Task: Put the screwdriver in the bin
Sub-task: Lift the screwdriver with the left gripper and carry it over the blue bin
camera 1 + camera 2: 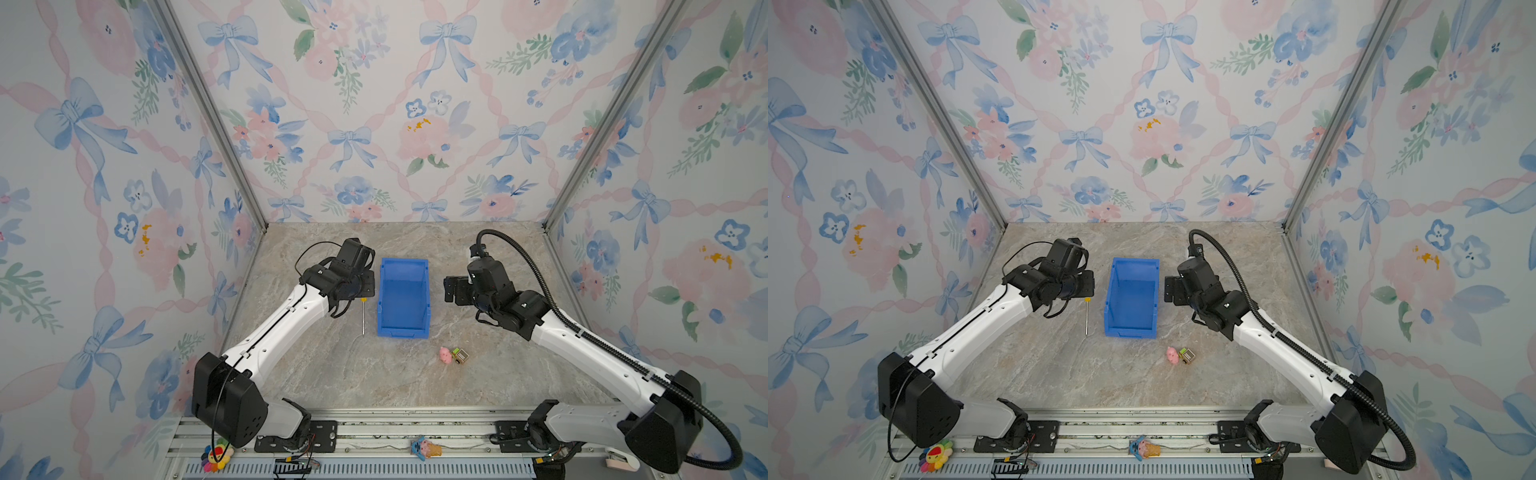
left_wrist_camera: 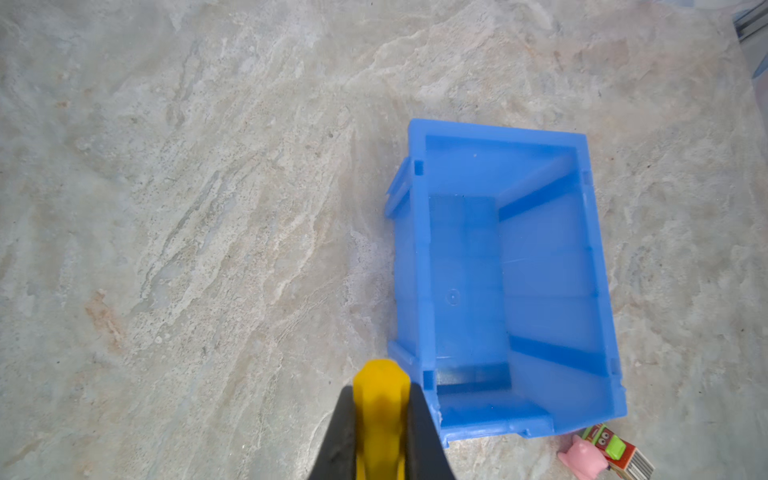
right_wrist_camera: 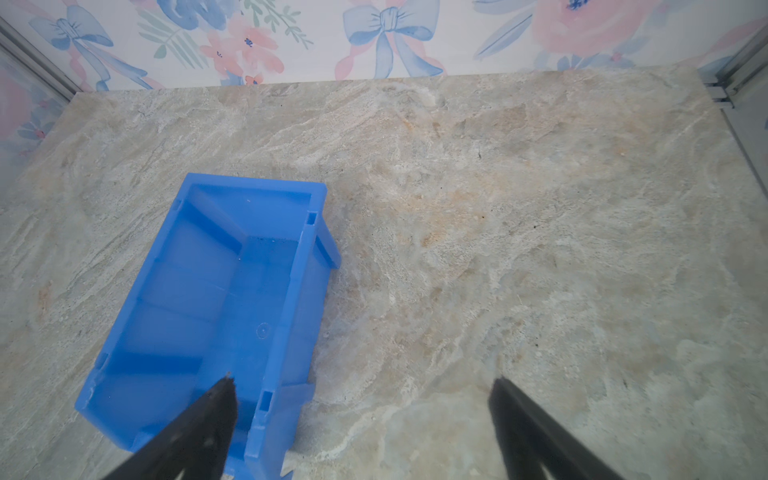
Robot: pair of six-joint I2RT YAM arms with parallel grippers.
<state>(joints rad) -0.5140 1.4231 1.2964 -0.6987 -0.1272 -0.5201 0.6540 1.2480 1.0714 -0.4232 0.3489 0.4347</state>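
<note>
Soft, even white light fills every view; only faint shadows lie on the bench (image 1: 332, 374). Both top views stretch toward the frame edges. Close to each wrist lens, the left claw (image 2: 381, 390) and the right claw (image 3: 363, 379) blur.

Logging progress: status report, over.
Left end effector shut on slim yellow-handled screwdriver. Right end effector open. Rectangular blue plastic bin empty, screwdriver beside it. Nothing between.

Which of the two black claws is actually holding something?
The left gripper: it is clamped shut on the yellow handle of the screwdriver. The right gripper is open and empty.
</note>
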